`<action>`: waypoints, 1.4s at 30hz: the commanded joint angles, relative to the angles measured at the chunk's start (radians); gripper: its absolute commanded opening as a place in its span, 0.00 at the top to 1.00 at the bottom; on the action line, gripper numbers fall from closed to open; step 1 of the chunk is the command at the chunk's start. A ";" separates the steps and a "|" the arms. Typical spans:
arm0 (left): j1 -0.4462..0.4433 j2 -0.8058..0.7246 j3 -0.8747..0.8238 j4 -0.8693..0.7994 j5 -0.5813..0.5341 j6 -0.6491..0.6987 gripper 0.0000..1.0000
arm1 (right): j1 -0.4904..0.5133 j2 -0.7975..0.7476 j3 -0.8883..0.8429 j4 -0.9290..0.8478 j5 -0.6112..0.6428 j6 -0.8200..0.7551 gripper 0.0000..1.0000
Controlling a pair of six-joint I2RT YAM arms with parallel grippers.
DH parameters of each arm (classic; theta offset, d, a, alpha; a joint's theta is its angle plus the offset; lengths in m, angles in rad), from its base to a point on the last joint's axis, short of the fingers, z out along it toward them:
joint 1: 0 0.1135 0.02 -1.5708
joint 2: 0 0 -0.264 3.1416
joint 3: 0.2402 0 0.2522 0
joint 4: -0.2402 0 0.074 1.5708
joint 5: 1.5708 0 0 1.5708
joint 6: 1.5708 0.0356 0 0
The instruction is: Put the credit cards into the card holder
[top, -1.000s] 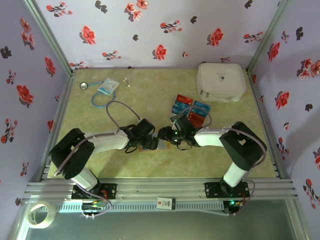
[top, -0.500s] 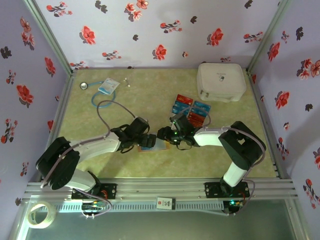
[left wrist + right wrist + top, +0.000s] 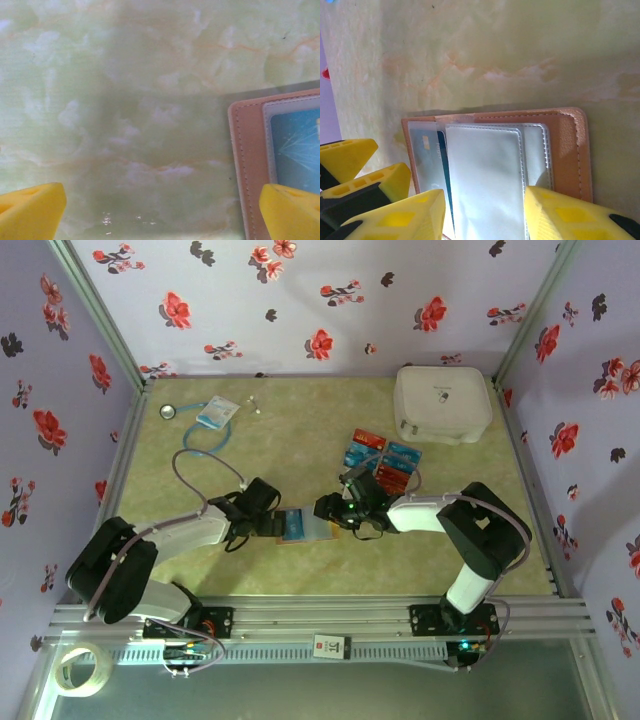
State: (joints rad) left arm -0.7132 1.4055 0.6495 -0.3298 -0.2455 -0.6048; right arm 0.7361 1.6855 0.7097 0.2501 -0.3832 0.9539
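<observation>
Card holder (image 3: 570,145) open, blue card (image 3: 295,150) inside

Top external: high behind arm bases (image 3: 186,621), down over whole table (image 3: 300,420) | left wrist: close, tabletop-facing | right wrist: close, downward | shared: card holder (image 3: 248,165), at right gripper (image 3: 485,201)

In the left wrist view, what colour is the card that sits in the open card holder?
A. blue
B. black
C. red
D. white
A: the card behind the clear pocket of the tan card holder is blue with thin pale lines.
</observation>
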 commanded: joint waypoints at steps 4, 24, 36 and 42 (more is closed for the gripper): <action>0.007 0.017 -0.023 0.006 -0.030 -0.018 0.00 | 0.018 0.032 0.035 -0.095 -0.012 -0.014 0.54; 0.007 0.015 -0.023 0.025 -0.014 0.001 0.00 | 0.067 0.072 0.134 -0.132 -0.024 -0.020 0.55; 0.019 -0.039 0.011 -0.019 -0.015 0.015 0.00 | 0.084 0.021 0.152 -0.136 -0.018 -0.002 0.55; 0.038 -0.068 0.015 -0.026 -0.015 0.010 0.00 | 0.090 0.031 0.175 -0.131 -0.026 0.006 0.55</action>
State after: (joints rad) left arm -0.6933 1.3682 0.6350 -0.3286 -0.2474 -0.6025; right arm 0.8139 1.7363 0.8547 0.1284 -0.3969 0.9512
